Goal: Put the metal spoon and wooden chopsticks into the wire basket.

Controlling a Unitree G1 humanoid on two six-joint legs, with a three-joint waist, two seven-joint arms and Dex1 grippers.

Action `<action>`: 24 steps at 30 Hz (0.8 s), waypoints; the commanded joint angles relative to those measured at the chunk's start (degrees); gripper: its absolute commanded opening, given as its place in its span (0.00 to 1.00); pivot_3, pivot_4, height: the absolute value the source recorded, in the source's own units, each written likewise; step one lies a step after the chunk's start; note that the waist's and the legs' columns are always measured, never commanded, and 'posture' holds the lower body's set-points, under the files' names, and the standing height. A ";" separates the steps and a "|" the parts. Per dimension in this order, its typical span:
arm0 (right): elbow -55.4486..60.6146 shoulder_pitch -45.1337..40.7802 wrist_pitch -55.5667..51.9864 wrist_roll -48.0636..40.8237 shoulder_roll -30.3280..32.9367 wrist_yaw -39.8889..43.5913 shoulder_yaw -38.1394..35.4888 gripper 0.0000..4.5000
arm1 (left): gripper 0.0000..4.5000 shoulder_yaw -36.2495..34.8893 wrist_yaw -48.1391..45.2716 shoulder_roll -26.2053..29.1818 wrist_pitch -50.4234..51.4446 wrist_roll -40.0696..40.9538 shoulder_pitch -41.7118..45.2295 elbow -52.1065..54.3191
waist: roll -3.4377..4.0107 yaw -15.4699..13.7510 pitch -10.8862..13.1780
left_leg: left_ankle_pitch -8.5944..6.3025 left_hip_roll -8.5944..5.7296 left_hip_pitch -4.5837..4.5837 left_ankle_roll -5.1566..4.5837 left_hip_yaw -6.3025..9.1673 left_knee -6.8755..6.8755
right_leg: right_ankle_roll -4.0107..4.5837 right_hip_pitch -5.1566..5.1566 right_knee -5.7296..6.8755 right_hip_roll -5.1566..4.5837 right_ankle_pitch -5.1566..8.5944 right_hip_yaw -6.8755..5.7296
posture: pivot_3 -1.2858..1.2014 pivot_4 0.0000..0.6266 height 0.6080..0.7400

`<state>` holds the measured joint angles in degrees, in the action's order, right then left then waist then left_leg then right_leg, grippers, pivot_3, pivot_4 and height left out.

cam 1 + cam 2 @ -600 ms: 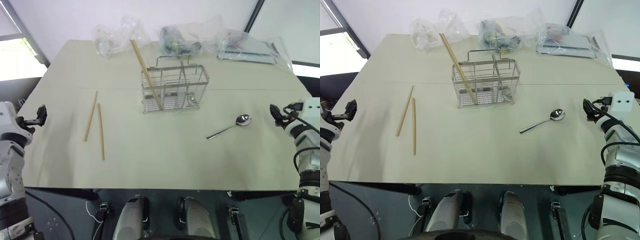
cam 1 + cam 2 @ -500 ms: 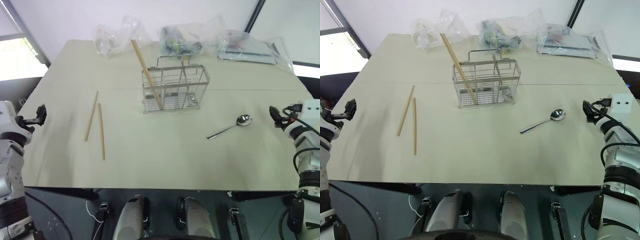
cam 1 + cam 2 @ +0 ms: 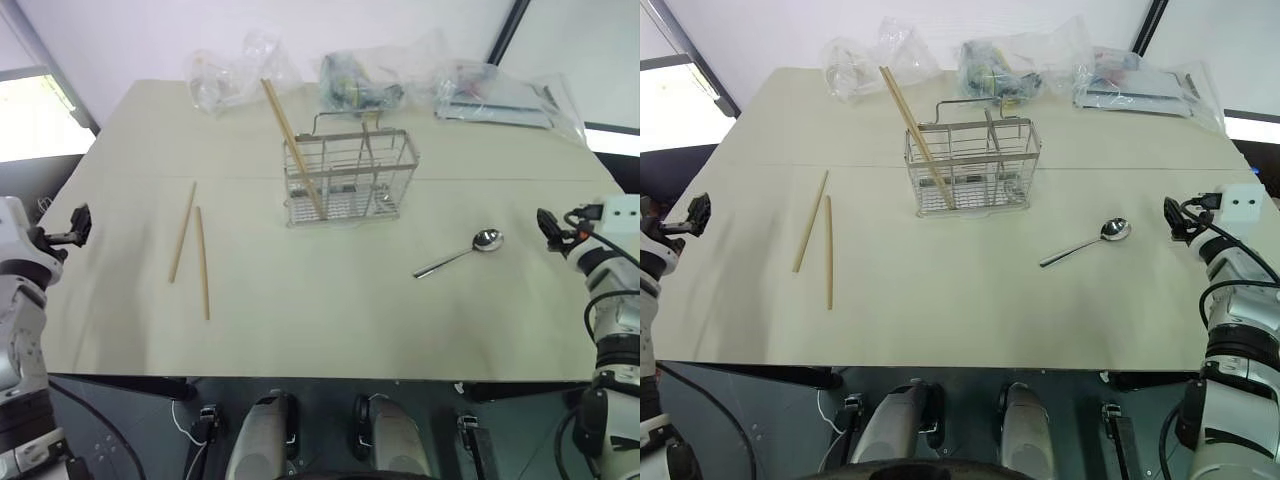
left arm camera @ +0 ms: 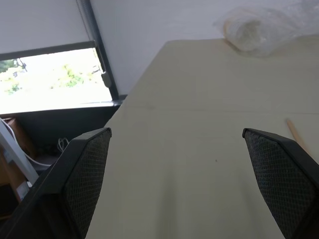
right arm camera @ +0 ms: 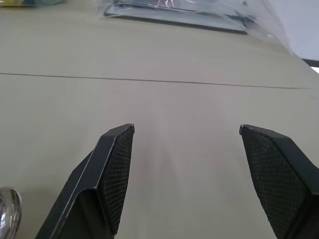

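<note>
Right wrist: metal spoon [image 5: 9, 213] edge.

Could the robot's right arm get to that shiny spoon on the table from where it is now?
Probably yes. The metal spoon lies alone on bare table, just inward of the right gripper, whose jaws stand open and empty, with nothing between them.

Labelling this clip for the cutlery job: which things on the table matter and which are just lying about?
Job:
spoon
two loose chopsticks
chopsticks in the basket
wire basket

Lying about:
plastic bags along the far edge
</note>
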<state>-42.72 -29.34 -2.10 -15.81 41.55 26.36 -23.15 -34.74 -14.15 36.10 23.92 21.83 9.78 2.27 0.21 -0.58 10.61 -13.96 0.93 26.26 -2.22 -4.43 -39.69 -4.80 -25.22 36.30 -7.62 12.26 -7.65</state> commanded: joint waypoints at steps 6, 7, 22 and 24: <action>-0.85 -3.53 2.39 1.22 2.31 1.75 0.68 0.77 | 0.99 -3.50 -1.64 2.98 2.03 2.93 1.09 2.51 | 0.00 0.07 0.00 | 0.00 0.00 0.00 0.00 -0.01 0.00 | 0.00 0.00 0.01 0.00 0.00 0.00 | 0.52 0.24 0.73; -0.94 -4.19 2.32 1.48 2.83 2.83 1.14 0.77 | 0.99 -3.44 -2.89 3.80 2.86 4.17 1.42 3.38 | 0.00 0.08 0.00 | 0.00 0.00 0.00 0.01 -0.01 0.00 | 0.00 -0.01 0.01 0.00 0.00 0.01 | 0.52 0.24 0.73; -10.64 -29.99 7.02 14.06 11.62 52.74 26.97 0.77 | 0.99 17.53 -26.42 14.55 25.93 32.61 17.35 24.00 | 0.16 0.19 0.12 | 0.04 -0.02 -0.09 0.05 -0.04 0.04 | 0.00 0.02 0.01 0.05 0.00 0.09 | 0.52 0.24 0.73; -14.17 -33.63 11.27 17.80 10.97 57.57 31.13 0.77 | 0.99 22.08 -29.58 14.03 27.47 34.09 20.61 24.83 | 0.18 0.34 0.14 | 0.09 -0.07 -0.08 0.12 -0.12 0.02 | -0.02 0.00 0.01 0.05 -0.01 0.18 | 0.52 0.24 0.73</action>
<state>-55.00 -59.88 5.23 -0.90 51.75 79.55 5.92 -15.26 -40.87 49.79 50.41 53.97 28.63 25.31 0.40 -0.23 10.75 -13.82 0.86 26.17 -2.02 -4.59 -39.65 -4.84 -25.24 36.30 -7.57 12.24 -7.42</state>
